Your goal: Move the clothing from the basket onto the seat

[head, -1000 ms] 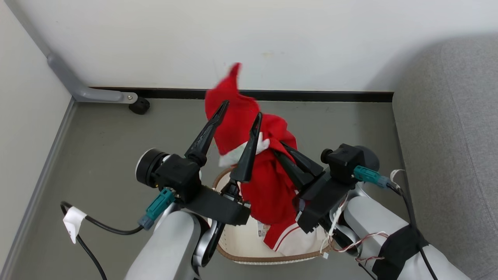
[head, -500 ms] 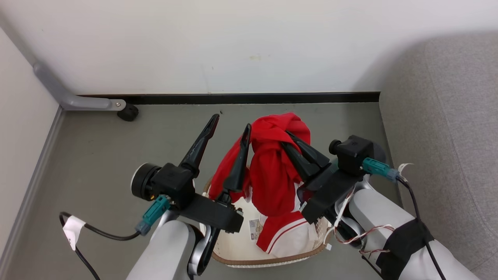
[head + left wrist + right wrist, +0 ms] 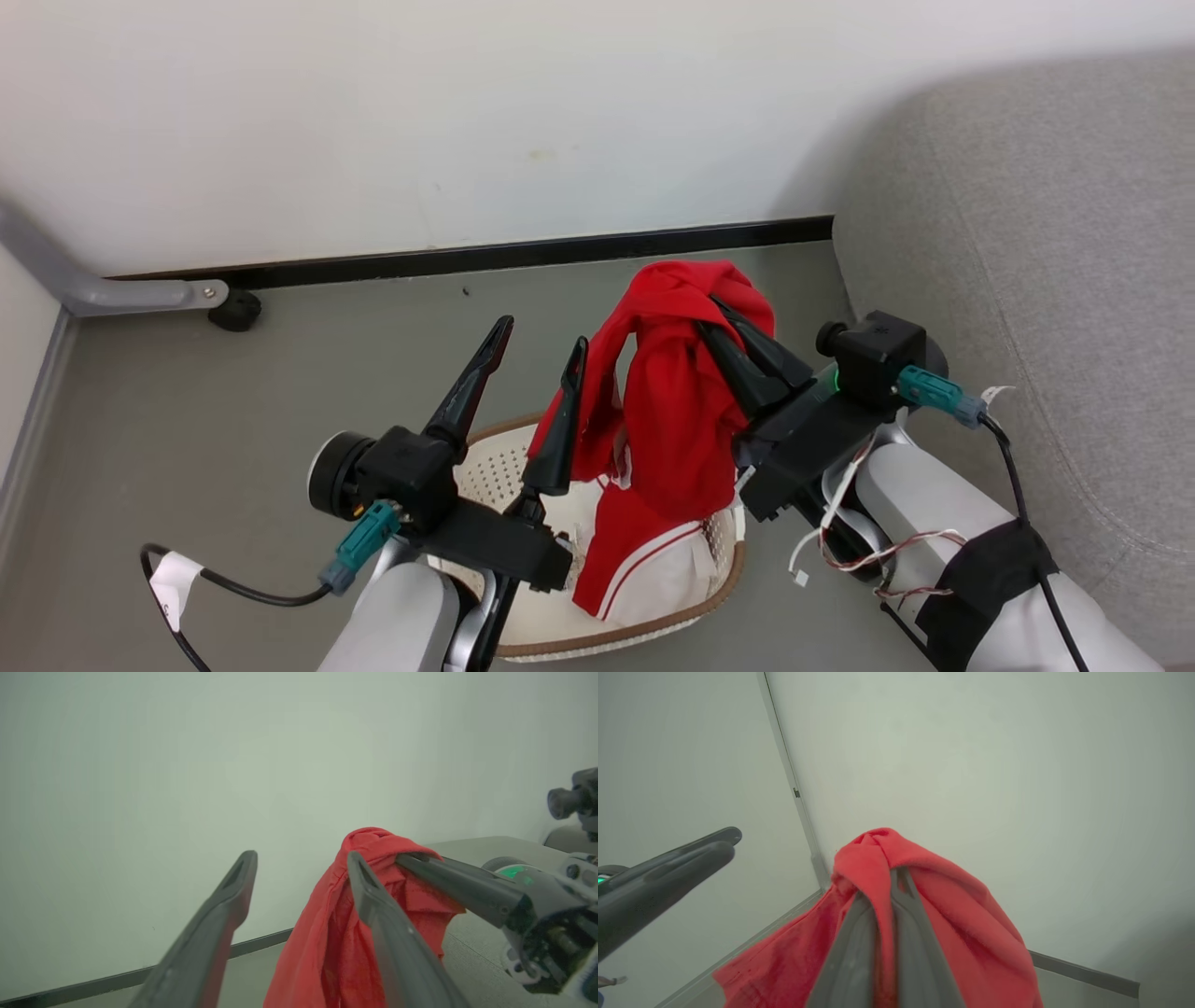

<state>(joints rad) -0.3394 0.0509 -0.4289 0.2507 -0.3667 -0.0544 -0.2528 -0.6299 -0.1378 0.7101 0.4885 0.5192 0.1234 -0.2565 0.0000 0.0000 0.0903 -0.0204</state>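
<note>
Above the basket [image 3: 721, 581], the clothing [image 3: 677, 411] hangs limp and light from the clenched right end effector [image 3: 714, 313], hem seemingly trailing inside, while the left end effector [image 3: 543, 334] gapes empty; such soft cloth likely slips, so pinch a bunched fold.

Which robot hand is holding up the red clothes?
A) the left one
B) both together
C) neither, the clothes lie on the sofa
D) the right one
D: the right gripper is shut on the red garment and holds it up above the basket, while the left gripper stands open with nothing between its fingers.
</note>
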